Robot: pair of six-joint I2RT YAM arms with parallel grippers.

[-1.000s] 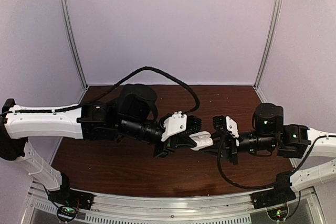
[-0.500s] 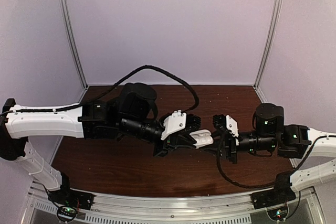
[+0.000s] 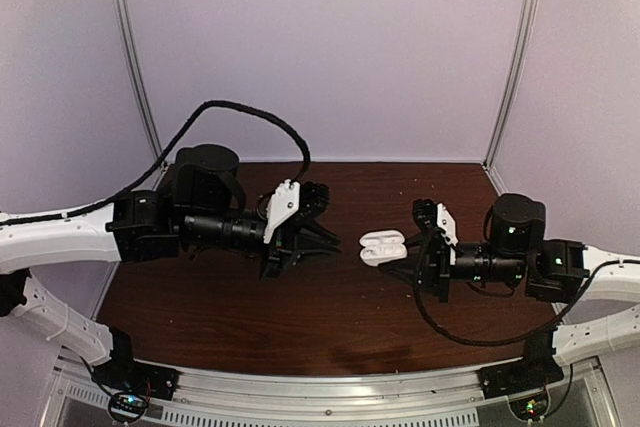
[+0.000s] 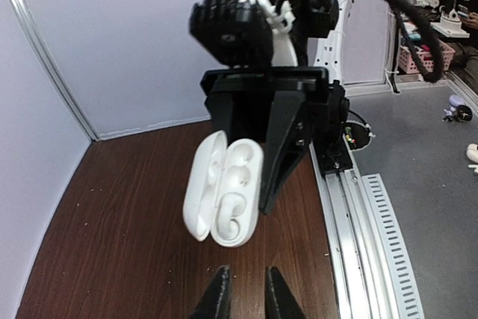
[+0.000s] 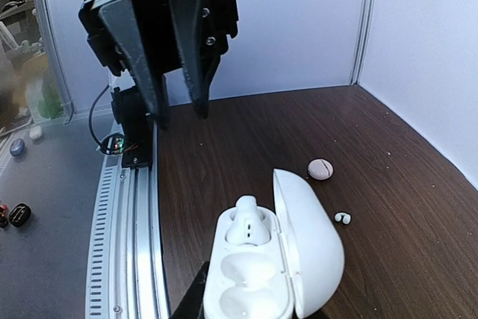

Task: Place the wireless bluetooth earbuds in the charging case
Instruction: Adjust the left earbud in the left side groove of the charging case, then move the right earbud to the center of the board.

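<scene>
My right gripper (image 3: 408,258) is clamped on the case (image 5: 270,261) and holds it up off the desk (image 3: 250,319) with the lid swung open. One earbud (image 5: 246,226) sits in the well farther from that gripper. The nearer well looks bare, though the angle is too steep for me to be sure. A second earbud (image 5: 343,217) lies loose on the desk, below and ahead of the right gripper, on the side away from the rail (image 3: 330,409).

I judge the job about half done: that piece has yet to be picked up and seated. My left gripper (image 4: 246,300) faces the case from well apart. Its fingers are only narrowly parted, with nothing between them, so it is the free one for the pickup.

For room, the desk is bare wood beneath the right gripper and across the gap between it and the left one. The walls (image 3: 320,47) close it in at the back and both sides, and the rail runs along the near edge behind my bases.

The loose earbud lies out on open wood, clear of the wall foot. A pink pebble (image 5: 321,169) sits just beyond it, apart but near. A descent there will need to come in from the case side, so my fingers close on the earbud alone.
</scene>
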